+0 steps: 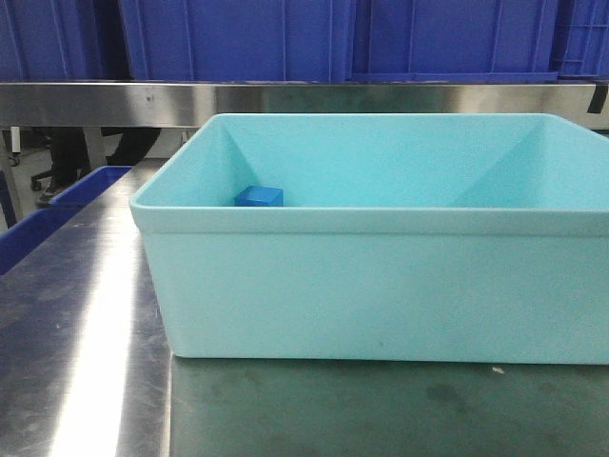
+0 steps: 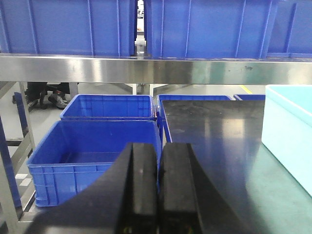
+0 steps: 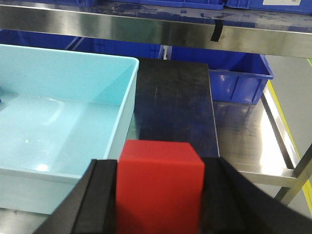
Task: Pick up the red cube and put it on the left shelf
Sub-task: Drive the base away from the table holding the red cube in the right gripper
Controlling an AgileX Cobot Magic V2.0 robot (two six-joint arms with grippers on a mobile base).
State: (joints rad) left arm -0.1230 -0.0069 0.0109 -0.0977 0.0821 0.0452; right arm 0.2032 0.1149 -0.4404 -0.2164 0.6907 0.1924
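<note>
Right wrist-mounted view shows the right gripper (image 3: 160, 200) clamped on the red cube (image 3: 160, 180) – its two black fingers (image 3: 100, 195) press against the cube's left and right faces, and the top and front faces show between them. The cube is held up off the table (image 3: 243, 131), just to the right of the pale turquoise tub (image 3: 127, 97) and not inside it. Beyond it the left shelf (image 3: 122, 27) runs across the top of the view as a steel rail, with dark-blue crates (image 3: 239, 78) below it on the far side. Left wrist-mounted view shows the left gripper (image 2: 157, 190) with its jaws pressed together and nothing between them, above the table's left edge, where two open blue crates (image 2: 92, 146) sit lower down beside it. From the front-facing camera the tub fills most of the frame – a small blue cube (image 1: 259, 196) lies on its floor near the left wall, and ribbed blue crates (image 1: 238, 38) stand in a row on the shelf behind
</note>
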